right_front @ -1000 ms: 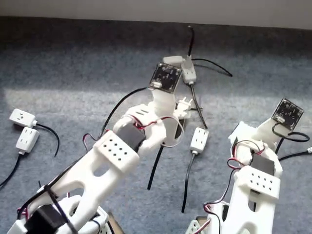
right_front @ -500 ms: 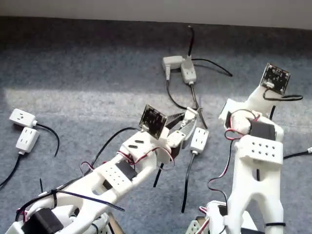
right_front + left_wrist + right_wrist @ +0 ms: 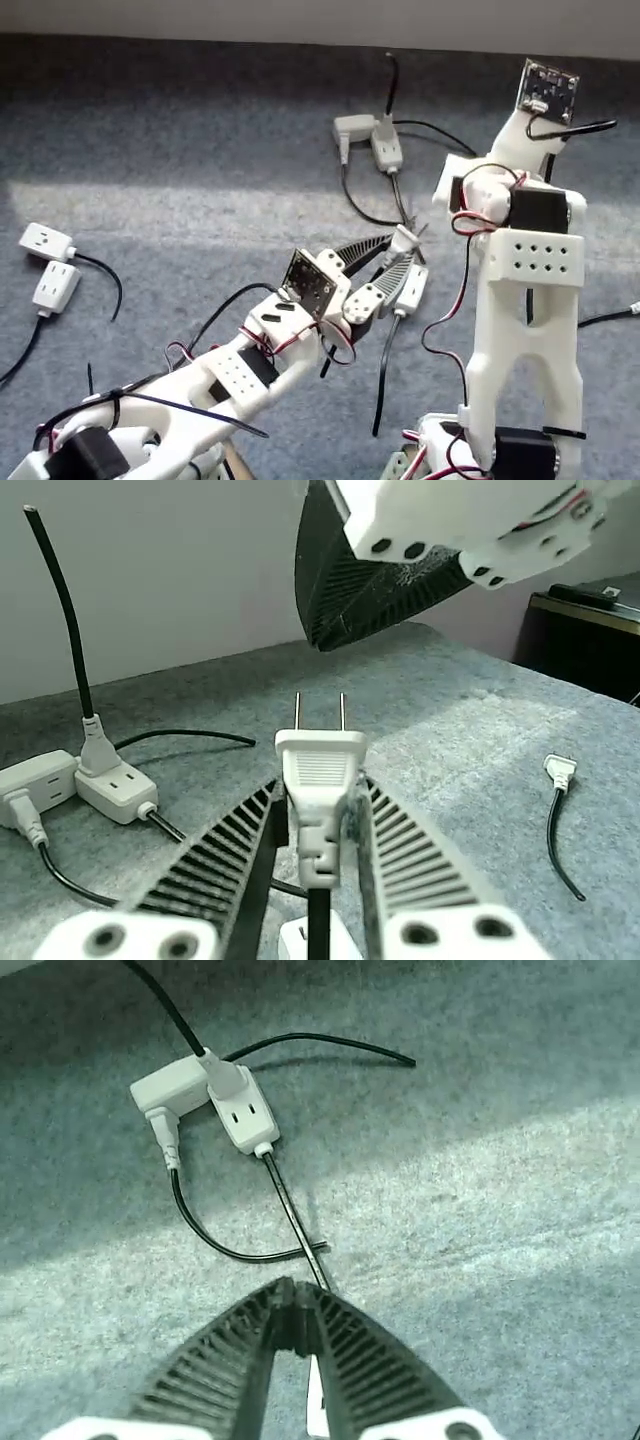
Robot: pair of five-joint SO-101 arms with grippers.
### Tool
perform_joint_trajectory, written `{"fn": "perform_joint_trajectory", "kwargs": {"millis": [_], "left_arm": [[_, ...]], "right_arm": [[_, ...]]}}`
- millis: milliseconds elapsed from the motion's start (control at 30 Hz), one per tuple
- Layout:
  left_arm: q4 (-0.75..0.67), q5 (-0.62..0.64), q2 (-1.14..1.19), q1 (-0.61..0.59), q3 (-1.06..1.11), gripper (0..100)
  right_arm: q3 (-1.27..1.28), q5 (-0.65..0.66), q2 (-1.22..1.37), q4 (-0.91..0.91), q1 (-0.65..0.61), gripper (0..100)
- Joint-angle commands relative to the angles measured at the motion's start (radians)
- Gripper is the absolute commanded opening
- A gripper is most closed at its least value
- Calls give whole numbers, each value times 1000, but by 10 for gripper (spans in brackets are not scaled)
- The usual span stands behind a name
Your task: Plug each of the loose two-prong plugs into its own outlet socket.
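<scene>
Plug (image 3: 320, 770), white and two-pronged, stands pinched upright in the left gripper (image 3: 318, 802); the right gripper (image 3: 297, 1298) hangs closed tight above the grey carpet (image 3: 500, 1210).

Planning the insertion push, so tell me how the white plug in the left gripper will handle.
The plug looks like rigid moulded plastic, small and probably light, so it should take a push. The left gripper pinches only its narrow lower body, so it may pivot or slip under load. Its black cord trailing below looks flexible and could tug it sideways.
</scene>
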Motion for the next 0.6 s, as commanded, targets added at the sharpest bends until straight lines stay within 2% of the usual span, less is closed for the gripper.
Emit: {"fn": "perform_joint_trajectory", "kwargs": {"millis": [0, 267, 567], "left_arm": [[-21, -12, -33, 15, -5, 7], [-21, -12, -31, 13, -5, 7], [-21, -12, -31, 10, -5, 7]], "right_arm": [[-105, 8, -7, 82, -42, 8], [-311, 123, -7, 360, -154, 8], [-271, 129, 1, 427, -154, 8]]}}
